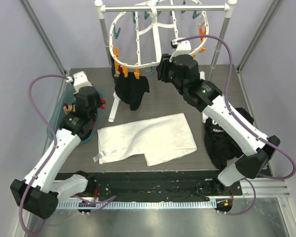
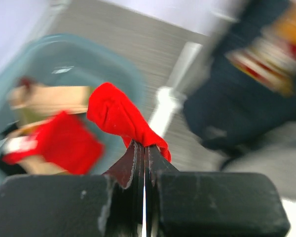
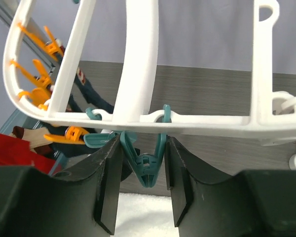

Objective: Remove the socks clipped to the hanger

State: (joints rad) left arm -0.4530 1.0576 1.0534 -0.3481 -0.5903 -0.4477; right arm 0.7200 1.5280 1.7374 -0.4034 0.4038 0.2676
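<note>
Red cloth fills the middle of the left wrist view: we see the left pincer (image 2: 144, 148) pressed together on a red sock (image 2: 121, 118), which bunches up from between its fingers. Behind it, at the left of that frame, a teal tub (image 2: 89, 54) holds a blurred heap of loose socks (image 2: 64, 140), red and tan. In the top view this arm sits at the left edge of the surface (image 1: 177, 98), over the tub.

The hanger (image 1: 158, 37) hangs from the grey rail (image 1: 163, 8) at the upper centre of the top view. We find the right pincer (image 3: 144, 150) just under its near rim, its jaws spread, with a teal clip (image 3: 145, 170) hanging down between the two fingers. We cannot tell whether either finger touches the clip. Orange clips (image 3: 39, 74) line the rim at the upper left of the right wrist view.

A bunch of dark socks (image 1: 131, 89) is clipped to the hanger's lower left rim and hangs down toward the surface. A white cloth (image 1: 148, 138) lies flat at the centre, and a black garment (image 1: 222, 140) lies in a heap at the right, partly under the right arm.
</note>
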